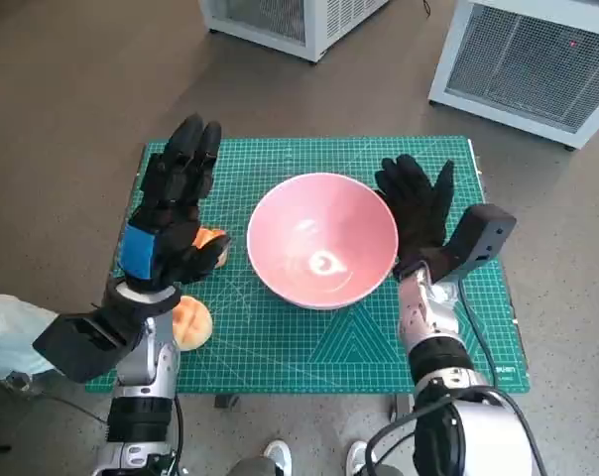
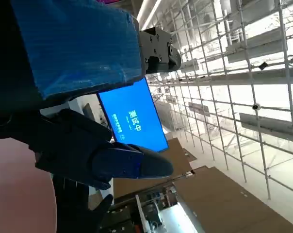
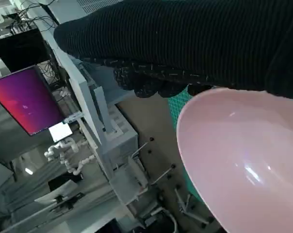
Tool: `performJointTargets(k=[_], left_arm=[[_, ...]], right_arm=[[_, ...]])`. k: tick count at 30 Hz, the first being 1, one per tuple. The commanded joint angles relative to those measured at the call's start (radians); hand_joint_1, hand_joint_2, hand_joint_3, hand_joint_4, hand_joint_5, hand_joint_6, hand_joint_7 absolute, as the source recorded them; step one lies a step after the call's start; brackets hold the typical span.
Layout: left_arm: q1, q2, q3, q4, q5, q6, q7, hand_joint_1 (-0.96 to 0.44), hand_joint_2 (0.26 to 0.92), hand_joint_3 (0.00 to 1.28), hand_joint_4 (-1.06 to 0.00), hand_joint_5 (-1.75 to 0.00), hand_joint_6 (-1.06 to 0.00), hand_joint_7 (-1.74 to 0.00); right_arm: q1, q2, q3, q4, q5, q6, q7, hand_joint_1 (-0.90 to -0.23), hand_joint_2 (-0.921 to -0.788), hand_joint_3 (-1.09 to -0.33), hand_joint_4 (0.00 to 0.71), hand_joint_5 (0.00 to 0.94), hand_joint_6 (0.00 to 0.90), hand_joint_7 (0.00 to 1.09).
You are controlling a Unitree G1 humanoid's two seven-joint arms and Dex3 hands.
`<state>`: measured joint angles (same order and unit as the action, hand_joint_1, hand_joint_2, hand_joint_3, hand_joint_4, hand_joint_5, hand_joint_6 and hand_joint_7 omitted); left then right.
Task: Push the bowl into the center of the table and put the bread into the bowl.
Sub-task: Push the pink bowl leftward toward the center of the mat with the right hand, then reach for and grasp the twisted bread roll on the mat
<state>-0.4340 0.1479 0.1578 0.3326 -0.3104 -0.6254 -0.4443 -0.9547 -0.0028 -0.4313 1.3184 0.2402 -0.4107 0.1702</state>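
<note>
The left hand (image 1: pixel 173 203) hovers open and empty above the bread (image 1: pixel 191 321); a careless reach could knock it off the table edge. The bowl (image 1: pixel 322 239) sits mid-mat. The right hand (image 1: pixel 419 205), open beside it, might tip it.

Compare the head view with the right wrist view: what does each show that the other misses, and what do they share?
Only the head view shows the bread on the green mat, partly hidden by the left hand, plus another orange piece. Only the right wrist view shows a purple screen and shelving in the room. Both show the pink bowl and the gloved right hand beside it.
</note>
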Motion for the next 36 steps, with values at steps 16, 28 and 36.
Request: performJointTargets(k=[16,28,36], left_arm=[[-0.066,-0.005,-0.023,0.021,0.028,0.010,0.026,-0.56,0.921,0.25,-0.12,0.00,-0.06,-0.28],[-0.124,-0.002,-0.034,0.043,0.040,0.022,0.020,-0.60,0.921,0.25,-0.14,-0.01,-0.09,-0.29],[-0.142,0.000,-0.048,0.027,0.035,0.045,0.006,-0.60,0.921,0.25,-0.14,-0.01,-0.09,-0.30]], right_arm=[[0.025,-0.055,0.087,-0.151,-0.016,-0.341,0.246,-0.679,-0.921,-0.742,0.282,0.007,0.328,0.14],[0.097,-0.049,0.142,-0.358,0.049,-0.421,0.408,-0.659,-0.921,-0.755,0.265,0.001,0.325,0.15],[0.159,-0.049,0.190,-0.505,0.082,-0.368,0.444,-0.691,-0.921,-0.758,0.256,0.000,0.323,0.16]])
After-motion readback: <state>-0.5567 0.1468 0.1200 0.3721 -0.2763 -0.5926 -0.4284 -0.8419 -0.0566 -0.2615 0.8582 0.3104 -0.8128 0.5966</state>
